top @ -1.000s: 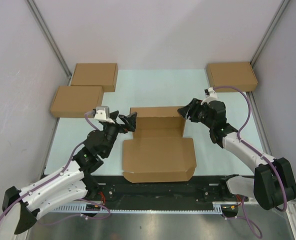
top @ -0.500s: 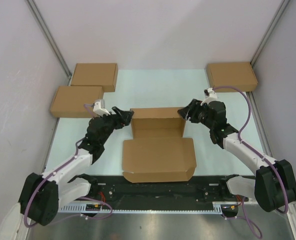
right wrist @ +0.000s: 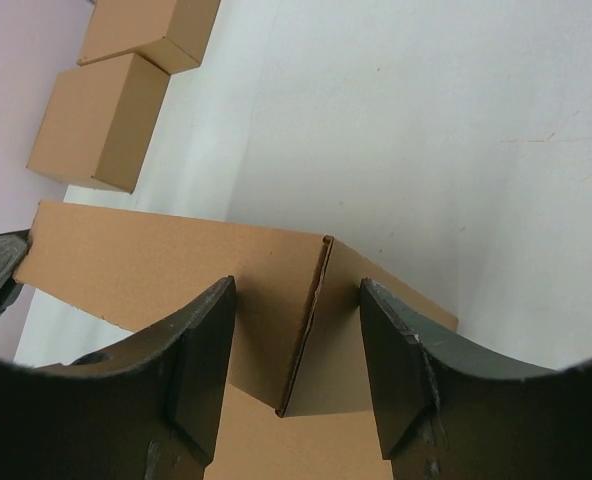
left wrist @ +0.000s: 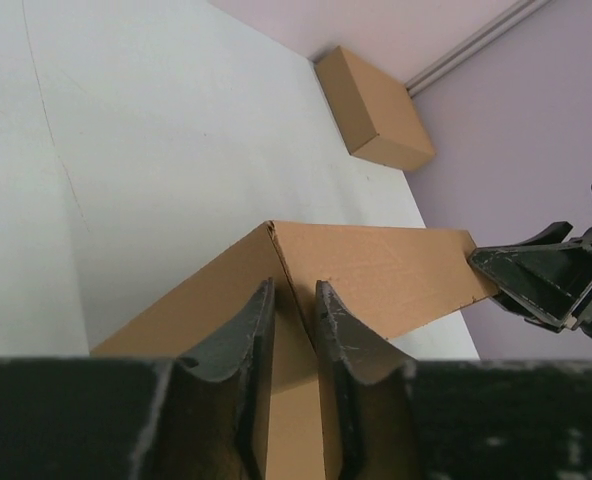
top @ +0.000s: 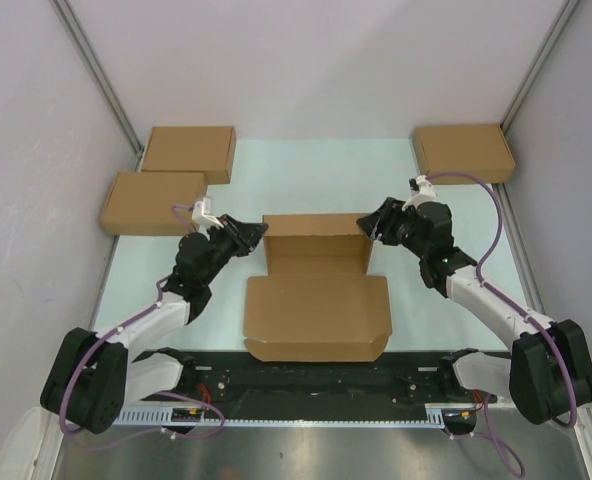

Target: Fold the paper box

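Bare tabletop point(top: 316, 180) behind paper box point(top: 316, 315). At its left rear corner, left gripper point(top: 260, 232) nearly together, clamping unclear; at right rear corner, right gripper point(top: 367, 225) apart, straddling.

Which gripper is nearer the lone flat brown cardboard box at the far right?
Right. Right gripper is just left of the cardboard box; left gripper lies much farther left.

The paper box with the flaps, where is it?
In the top view the paper box lies mid-table just beyond the arm bases, its raised far corners between the left tool and right tool.
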